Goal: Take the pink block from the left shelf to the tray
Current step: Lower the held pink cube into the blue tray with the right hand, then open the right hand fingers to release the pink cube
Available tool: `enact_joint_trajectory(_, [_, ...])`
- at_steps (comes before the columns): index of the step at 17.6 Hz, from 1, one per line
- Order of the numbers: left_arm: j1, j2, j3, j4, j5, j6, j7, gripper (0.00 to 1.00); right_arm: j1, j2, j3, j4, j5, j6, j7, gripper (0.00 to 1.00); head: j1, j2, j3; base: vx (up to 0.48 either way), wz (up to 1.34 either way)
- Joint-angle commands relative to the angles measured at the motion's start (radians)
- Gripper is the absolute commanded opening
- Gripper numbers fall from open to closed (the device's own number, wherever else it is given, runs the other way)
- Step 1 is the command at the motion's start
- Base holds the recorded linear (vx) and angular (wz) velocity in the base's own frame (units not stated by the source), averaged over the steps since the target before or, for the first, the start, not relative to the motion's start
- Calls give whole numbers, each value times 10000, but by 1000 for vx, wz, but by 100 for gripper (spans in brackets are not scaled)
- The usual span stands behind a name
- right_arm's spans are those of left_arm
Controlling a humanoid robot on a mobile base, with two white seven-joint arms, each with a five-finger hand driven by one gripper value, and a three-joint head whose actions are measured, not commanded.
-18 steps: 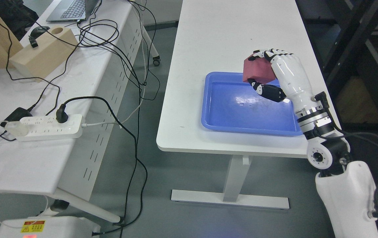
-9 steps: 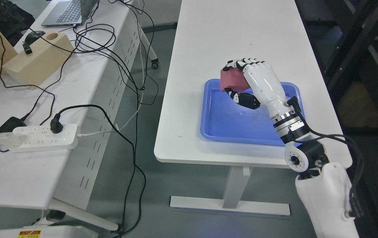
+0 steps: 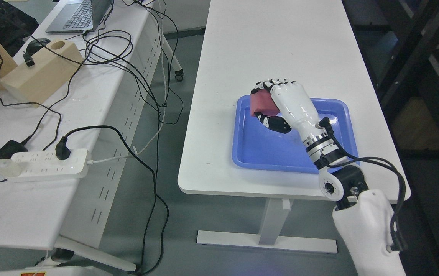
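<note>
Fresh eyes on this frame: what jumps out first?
The white right robot hand, mid-frame, gripping a pink block above the far-left corner of the blue tray on the white table. After that, the black cables sprawling over the left desk, around a power strip and a wooden box.

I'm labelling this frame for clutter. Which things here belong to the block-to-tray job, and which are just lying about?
Belongs to the job:
pink block, gripped in the right hand
blue tray on the white table

Just lying about:
power strip
laptop
wooden block with a hole
loose black cables
</note>
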Motion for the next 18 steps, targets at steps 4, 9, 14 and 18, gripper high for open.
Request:
enact_joint_trajectory(4, [-6,175,3,-175,0,42,-7,100,-239,-52,171,1208,1110,247,216,4,0,0,0,6,0])
enact_joint_trajectory(9, [-6,175,3,-175,0,27,-7,100,-239,-114,141,1639,1555,692,246,4,0,0,0,0,0])
enact_joint_trajectory(14, [-6,175,-12,-175,0,27,-7,100,-255,-129,125,1792,1663,830,246,4,0,0,0,0,0])
enact_joint_trajectory(18, [9,175,3,-175,0,27,-7,100,-255,-129,64,1793,1648,1197,231,18,0,0,0,0,0])
